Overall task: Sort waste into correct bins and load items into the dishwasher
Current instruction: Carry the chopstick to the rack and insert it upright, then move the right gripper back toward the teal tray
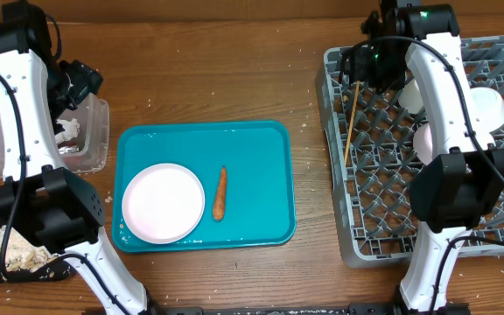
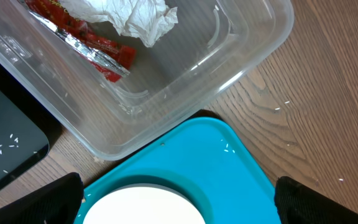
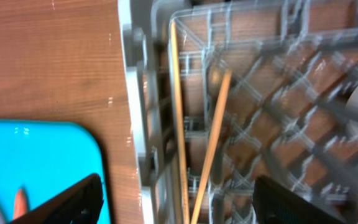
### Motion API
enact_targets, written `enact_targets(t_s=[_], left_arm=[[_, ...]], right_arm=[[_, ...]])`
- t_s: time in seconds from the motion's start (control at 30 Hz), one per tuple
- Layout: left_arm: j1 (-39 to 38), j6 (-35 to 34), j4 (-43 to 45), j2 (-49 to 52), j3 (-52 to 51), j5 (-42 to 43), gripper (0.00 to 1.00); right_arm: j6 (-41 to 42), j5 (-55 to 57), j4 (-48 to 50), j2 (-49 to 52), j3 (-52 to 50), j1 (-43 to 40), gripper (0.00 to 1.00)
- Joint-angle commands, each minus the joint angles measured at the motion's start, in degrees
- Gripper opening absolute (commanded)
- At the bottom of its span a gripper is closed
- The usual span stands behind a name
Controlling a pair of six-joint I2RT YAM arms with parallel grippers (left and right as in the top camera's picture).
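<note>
A white plate (image 1: 163, 203) and a carrot (image 1: 220, 193) lie on the teal tray (image 1: 261, 157). My left gripper (image 2: 178, 202) is open and empty above the tray's back left corner, by the clear waste bin (image 1: 94, 131), which holds crumpled paper (image 2: 135, 18) and a red wrapper (image 2: 86, 37). My right gripper (image 3: 176, 202) is open and empty over the grey dishwasher rack (image 1: 357, 236). Two wooden chopsticks (image 3: 197, 124) lie in the rack's left side; they also show in the overhead view (image 1: 351, 122). White cups (image 1: 484, 107) sit in the rack.
A black tray (image 1: 24, 262) with food scraps and rice grains lies at the front left. Its corner also shows in the left wrist view (image 2: 5, 149). Bare wooden table (image 1: 226, 70) lies between the teal tray and the rack.
</note>
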Motion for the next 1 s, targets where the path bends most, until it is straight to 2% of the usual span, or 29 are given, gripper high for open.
enact_targets(t_s=[0.0,0.23,0.57,0.73,0.97], left_arm=[[0.1,1.3,0.0,-0.8,-0.2,-0.7,1.00],[0.1,1.3,0.0,-0.8,-0.2,-0.7,1.00],[0.1,1.3,0.0,-0.8,-0.2,-0.7,1.00],[0.1,1.3,0.0,-0.8,-0.2,-0.7,1.00],[0.1,1.3,0.0,-0.8,-0.2,-0.7,1.00]], right_arm=[[1.3,2.7,7.2,-0.1,-0.5,-0.3,0.78],[2.6,2.3,9.7,4.6,-1.2,-0.3,0.76],[2.5,-5.2,8.9,4.9,-1.2,-0.3,0.75],[2.5,-9.9,6.8,4.9,-1.2,-0.2,0.68],[2.5,-11.0,1.7,4.0,1.7,-0.2,0.69]])
